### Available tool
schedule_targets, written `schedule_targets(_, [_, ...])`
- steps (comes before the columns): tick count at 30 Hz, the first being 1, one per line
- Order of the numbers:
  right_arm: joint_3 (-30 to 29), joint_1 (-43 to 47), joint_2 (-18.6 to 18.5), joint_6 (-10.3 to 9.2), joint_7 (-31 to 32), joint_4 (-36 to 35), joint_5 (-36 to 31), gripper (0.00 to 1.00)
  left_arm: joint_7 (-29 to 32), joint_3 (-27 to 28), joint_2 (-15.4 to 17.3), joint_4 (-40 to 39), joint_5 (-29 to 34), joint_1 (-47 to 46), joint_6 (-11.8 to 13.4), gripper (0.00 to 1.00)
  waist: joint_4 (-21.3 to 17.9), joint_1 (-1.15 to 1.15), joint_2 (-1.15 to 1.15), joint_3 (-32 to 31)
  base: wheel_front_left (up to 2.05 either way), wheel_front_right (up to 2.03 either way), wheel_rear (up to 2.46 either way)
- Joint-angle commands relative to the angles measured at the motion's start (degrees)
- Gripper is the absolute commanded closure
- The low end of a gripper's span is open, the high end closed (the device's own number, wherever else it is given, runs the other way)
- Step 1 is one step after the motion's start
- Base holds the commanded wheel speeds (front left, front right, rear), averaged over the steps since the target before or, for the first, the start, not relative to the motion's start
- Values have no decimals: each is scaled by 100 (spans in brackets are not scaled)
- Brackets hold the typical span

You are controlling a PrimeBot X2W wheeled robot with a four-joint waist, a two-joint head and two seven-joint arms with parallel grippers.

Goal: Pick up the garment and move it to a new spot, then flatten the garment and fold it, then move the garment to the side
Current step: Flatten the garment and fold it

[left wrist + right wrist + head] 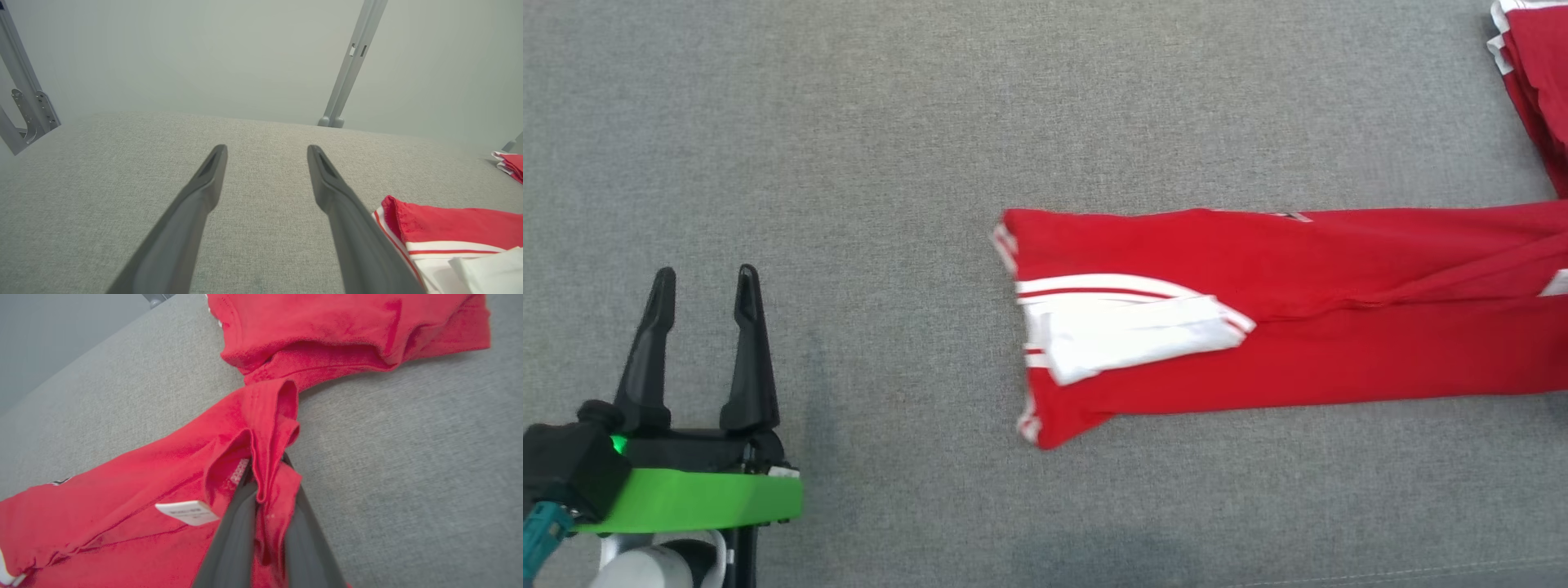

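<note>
1. At the garment's (pixel 143 490) right end, the right gripper (pixel 267 477) has its fingers (pixel 237 543) clamped together on a raised ridge of red cloth along a hemmed edge, just beside a white label (pixel 186 512). The pinch takes in a doubled fold, which I judge a firm enough hold to lift or drag that end across.
2. Well to the left of the garment (pixel 1339 343), the left gripper (pixel 706 273) has its fingers (pixel 747 351) wide apart with nothing between them. It looks parked clear of the cloth, yet near enough to take the striped end (pixel 1127 335) when needed.
3. The garment lies as a long narrow band and runs out of the head view to the right. It looks already folded lengthwise, so an end-to-end fold seems likely next.
4. Beyond the garment's right end lies a second red and white pile (pixel 1535 73). Whether the two touch I cannot tell.
5. As for what holds what, the grey surface (pixel 849 163) is the one bearer, with the garment and the pile lying on it.
</note>
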Motion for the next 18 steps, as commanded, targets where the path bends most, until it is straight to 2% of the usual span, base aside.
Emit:
schedule_targets(1, [-138, 57, -52, -8, 16, 45, 76, 100, -47, -24, -75, 36, -6, 90, -15, 0, 78, 0, 0, -63, 0, 0, 0])
schedule_targets(4, [-472, 110, -198, -3, 294, -220, 276, 100, -123, -124, -251, 185, 23, 125, -81, 0, 166, 0, 0, -127, 0, 0, 0])
schedule_targets(8, [-314, 285, 63, -4, 1073, -1519, 961, 100, -186, -183, -364, 383, 111, 166, -157, 0, 231, 0, 0, -246, 0, 0, 0])
schedule_targets(10, [-135, 334, 213, -4, 1302, -2150, 1037, 100, -204, -247, -395, 483, 192, 147, -193, 0, 256, 0, 0, -325, 0, 0, 0])
schedule_targets(14, [499, 222, 970, -3, 1415, -3053, 692, 100, -206, -349, -495, 639, 219, 26, -266, 0, 290, 0, 0, -437, 0, 0, 0])
schedule_targets(18, [1208, -159, 2161, -3, 1229, -2934, -142, 100, -208, -397, -593, 754, 155, 16, -318, 0, 229, 0, 0, -470, 0, 0, 0])
